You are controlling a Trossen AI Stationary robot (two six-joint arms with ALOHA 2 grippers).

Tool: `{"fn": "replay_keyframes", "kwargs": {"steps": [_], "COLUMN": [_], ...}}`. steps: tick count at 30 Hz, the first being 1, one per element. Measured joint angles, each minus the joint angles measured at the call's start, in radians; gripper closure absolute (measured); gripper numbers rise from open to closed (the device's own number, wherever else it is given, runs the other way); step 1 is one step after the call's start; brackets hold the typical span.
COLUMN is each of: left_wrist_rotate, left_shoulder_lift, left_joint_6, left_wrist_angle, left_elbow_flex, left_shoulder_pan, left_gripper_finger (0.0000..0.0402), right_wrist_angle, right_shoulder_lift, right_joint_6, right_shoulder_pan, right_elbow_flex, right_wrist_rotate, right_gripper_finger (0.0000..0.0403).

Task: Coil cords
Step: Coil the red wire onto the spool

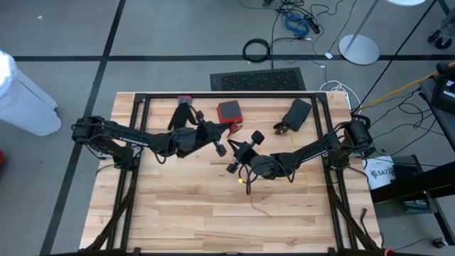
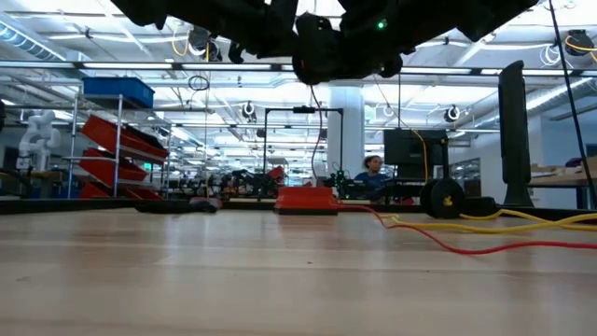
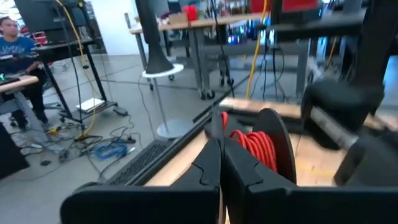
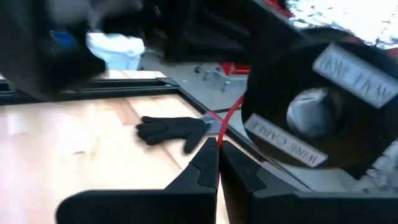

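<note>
High view: both arms meet mid-table, left gripper (image 1: 222, 148) and right gripper (image 1: 234, 166) pinched closed, the left on the spool's edge, the right on the red wire.
Low view: yellow cord (image 2: 522, 222) and red wire (image 2: 448, 245) lie loose; so close together, the arms could collide or snag a strand.

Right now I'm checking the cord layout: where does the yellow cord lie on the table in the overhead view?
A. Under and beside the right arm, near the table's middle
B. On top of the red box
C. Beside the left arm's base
A: the yellow cord loops under the right arm, right of centre.
</note>
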Motion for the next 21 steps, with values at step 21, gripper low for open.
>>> {"fn": "replay_keyframes", "kwargs": {"steps": [21], "left_wrist_rotate": [0.208], "left_shoulder_lift": [-0.051], "left_joint_6": [-0.128], "left_wrist_angle": [0.004], "left_elbow_flex": [-0.001], "left_shoulder_pan": [0.008], "left_gripper_finger": [0.0401], "right_wrist_angle": [0.006], "right_shoulder_lift": [0.018], "right_joint_6": [-0.241], "right_shoulder_pan": [0.041], "right_elbow_flex": [0.000], "right_wrist_rotate": [0.152], "right_gripper_finger": [0.0394]}}
